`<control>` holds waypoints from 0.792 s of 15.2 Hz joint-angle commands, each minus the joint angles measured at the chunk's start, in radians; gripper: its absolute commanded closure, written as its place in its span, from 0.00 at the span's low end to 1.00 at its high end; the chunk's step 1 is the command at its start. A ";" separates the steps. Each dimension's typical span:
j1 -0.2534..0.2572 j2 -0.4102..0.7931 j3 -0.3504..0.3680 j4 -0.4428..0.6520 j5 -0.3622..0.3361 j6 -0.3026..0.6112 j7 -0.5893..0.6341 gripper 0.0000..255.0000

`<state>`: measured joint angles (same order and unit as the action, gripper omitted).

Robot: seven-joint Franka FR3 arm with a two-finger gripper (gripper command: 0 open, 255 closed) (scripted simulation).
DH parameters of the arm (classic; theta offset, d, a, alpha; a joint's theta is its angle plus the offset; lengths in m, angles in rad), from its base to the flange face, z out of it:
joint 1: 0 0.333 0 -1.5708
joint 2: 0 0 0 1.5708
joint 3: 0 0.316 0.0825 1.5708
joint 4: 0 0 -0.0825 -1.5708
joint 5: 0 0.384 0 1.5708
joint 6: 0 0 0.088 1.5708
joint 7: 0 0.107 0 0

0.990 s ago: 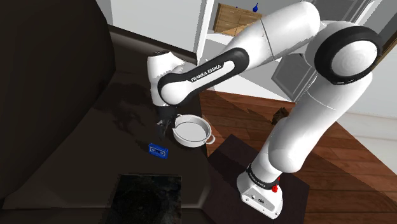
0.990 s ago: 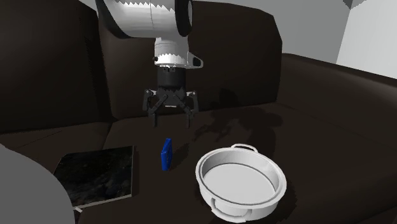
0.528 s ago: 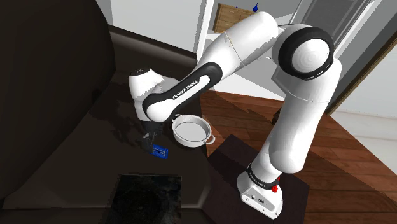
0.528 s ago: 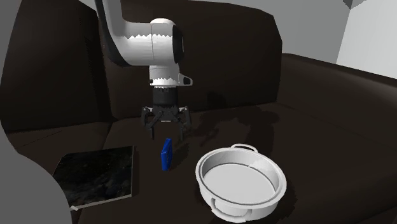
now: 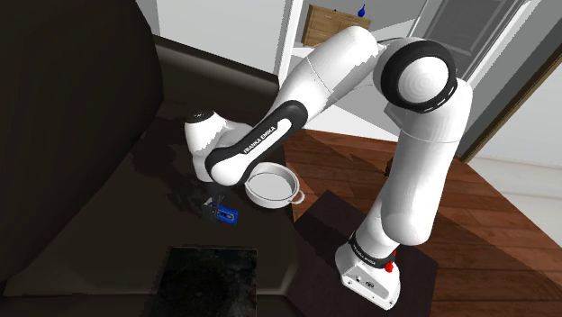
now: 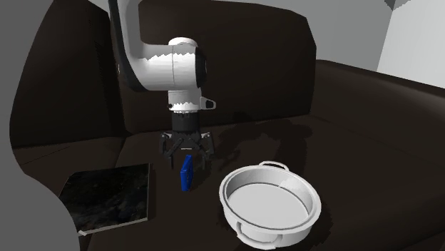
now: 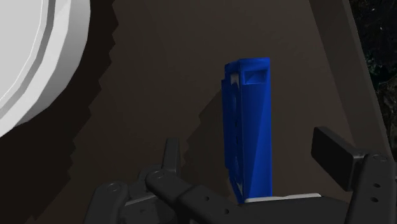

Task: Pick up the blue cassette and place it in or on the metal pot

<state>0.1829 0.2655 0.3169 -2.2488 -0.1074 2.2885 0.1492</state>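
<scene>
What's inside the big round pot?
Nothing that I can see: the pot shows just its bare pale bottom. In the second exterior view its near wall hides a thin strip of that bottom. The blue cassette stands outside it, on the dark couch seat.

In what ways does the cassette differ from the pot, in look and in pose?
The cassette is blue, the pot white-grey. The cassette is thin and stands on edge; the pot is round, wide and sits flat, open upward. The cassette is between the open fingers; the pot is off to the side, free. Both rest on the dark sofa seat.
</scene>
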 commanded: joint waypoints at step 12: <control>0.001 0.004 0.000 -0.001 -0.002 0.005 0.002 1.00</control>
<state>0.1840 0.2697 0.3164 -2.2499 -0.1092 2.2940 0.1515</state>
